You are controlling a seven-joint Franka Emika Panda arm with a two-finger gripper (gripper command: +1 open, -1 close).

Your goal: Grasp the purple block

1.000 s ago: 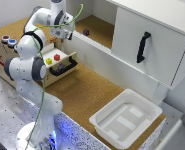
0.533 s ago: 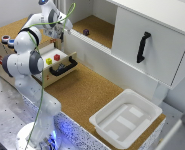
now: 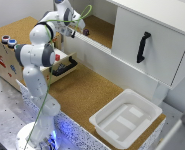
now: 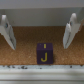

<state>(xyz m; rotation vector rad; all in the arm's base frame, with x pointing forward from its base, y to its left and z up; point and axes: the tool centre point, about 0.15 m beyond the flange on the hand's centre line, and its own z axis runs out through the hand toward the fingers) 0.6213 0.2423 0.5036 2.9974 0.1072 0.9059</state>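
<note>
One small cube, the purple block (image 4: 44,53), sits on the cork floor (image 4: 42,36) in our wrist view, its dark face carrying a yellow letter J. It rests upright, just beside a pale ledge (image 4: 42,73) with a dark speckled edge. Our gripper (image 4: 39,31) is spread wide: one white finger (image 4: 6,31) stands to one side of the block and the other finger (image 4: 71,29) to the other, both well clear of it and touching nothing. The block lies in the gap between them, nearer the ledge than the fingertips are.

In the exterior view we see the same purple block (image 3: 85,32) as a tiny dark speck on the cork surface behind the low white wall (image 3: 99,47), at the far side of the scene. Our gripper (image 3: 78,26) hangs close to it, and the white arm (image 3: 39,55) rises from its base at the exterior view's left and bends back over the wall. A green cable (image 3: 86,12) loops over the wrist. A white cabinet (image 3: 152,42) with a black handle (image 3: 142,46) stands toward the exterior view's right. Nearer the camera a white tray (image 3: 106,127) sits on the cork table (image 3: 84,92). Beside the arm we can make out a light wooden box (image 3: 64,67), its contents mostly hidden.
</note>
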